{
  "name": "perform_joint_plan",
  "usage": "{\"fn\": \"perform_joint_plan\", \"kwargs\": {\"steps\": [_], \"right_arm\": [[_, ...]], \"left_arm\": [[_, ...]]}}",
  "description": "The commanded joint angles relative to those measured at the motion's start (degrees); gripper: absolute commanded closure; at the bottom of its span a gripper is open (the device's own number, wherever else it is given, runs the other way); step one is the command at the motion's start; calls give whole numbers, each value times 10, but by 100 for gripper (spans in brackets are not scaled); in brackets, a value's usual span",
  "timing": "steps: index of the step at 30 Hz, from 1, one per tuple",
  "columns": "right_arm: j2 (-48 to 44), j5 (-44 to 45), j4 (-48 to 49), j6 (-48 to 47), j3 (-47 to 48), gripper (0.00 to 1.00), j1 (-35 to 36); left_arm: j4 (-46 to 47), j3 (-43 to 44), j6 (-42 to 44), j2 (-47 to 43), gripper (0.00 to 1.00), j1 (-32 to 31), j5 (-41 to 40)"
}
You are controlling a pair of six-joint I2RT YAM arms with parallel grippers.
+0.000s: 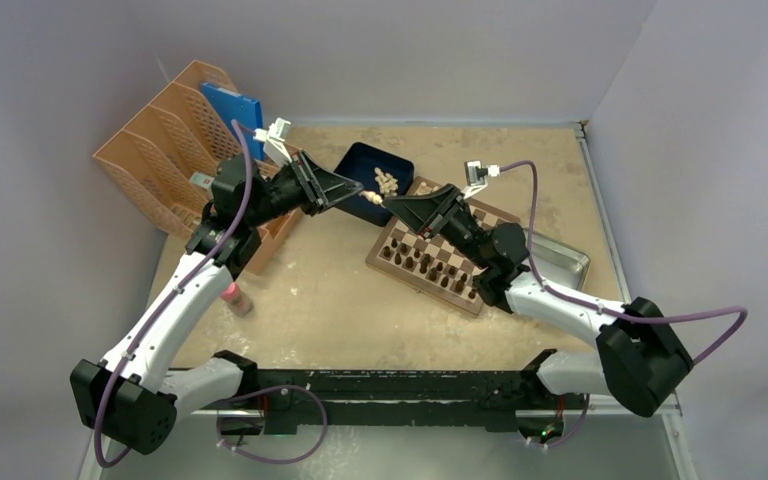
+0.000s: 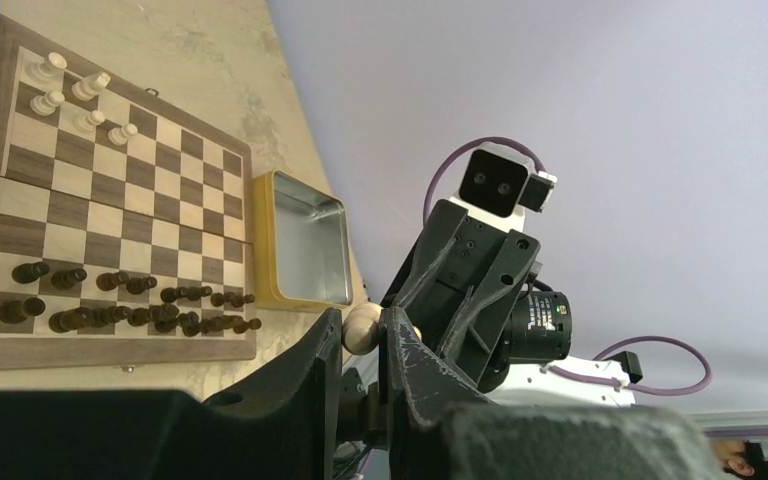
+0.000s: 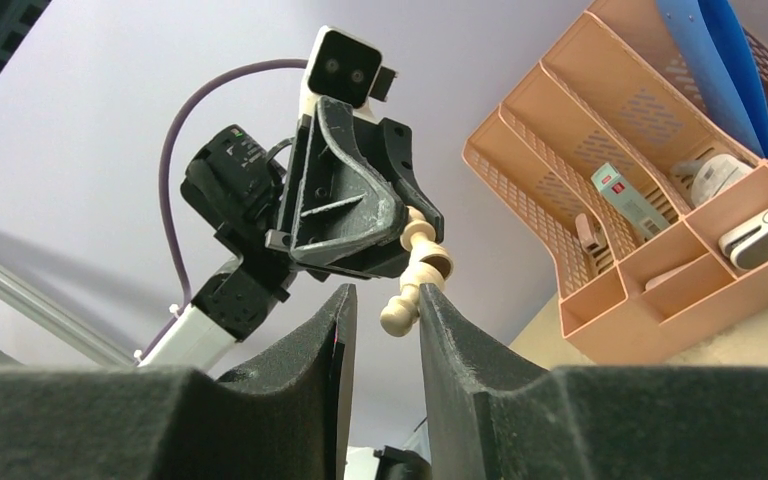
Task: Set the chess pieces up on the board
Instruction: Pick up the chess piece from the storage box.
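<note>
A cream chess piece (image 1: 373, 199) hangs in the air left of the board (image 1: 422, 288), with my left gripper (image 1: 363, 196) shut on its rounded base (image 2: 363, 328). My right gripper (image 3: 385, 305) faces the left one. Its jaws stand either side of the piece's knobbed top (image 3: 400, 315), which touches the right finger (image 3: 440, 330), with a gap to the left finger. Several cream pieces (image 2: 75, 95) stand at one end of the board (image 2: 110, 200). Dark pieces (image 2: 120, 305) fill the two rows at the other end. More cream pieces (image 1: 387, 182) lie in the blue tray (image 1: 360, 165).
A shiny metal tray (image 1: 560, 262) sits right of the board. An orange desk organiser (image 1: 175, 150) holding small items stands at the back left. A pink object (image 1: 237, 298) lies under the left arm.
</note>
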Motion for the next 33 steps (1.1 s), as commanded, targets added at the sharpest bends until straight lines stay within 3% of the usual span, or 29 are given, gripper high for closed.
{"fn": "perform_joint_plan", "kwargs": {"steps": [1,17,33], "right_arm": [[2,-7,27,2,2,68,2],[3,4,-4,-1,2,69,2],[-1,0,54,-12,-12,87,2]], "left_arm": [[33,1,-2,-10,100,2,7],[34,-1,-1,-13,100,2,-7],[31,-4,1,-16,100,2,-7]]}}
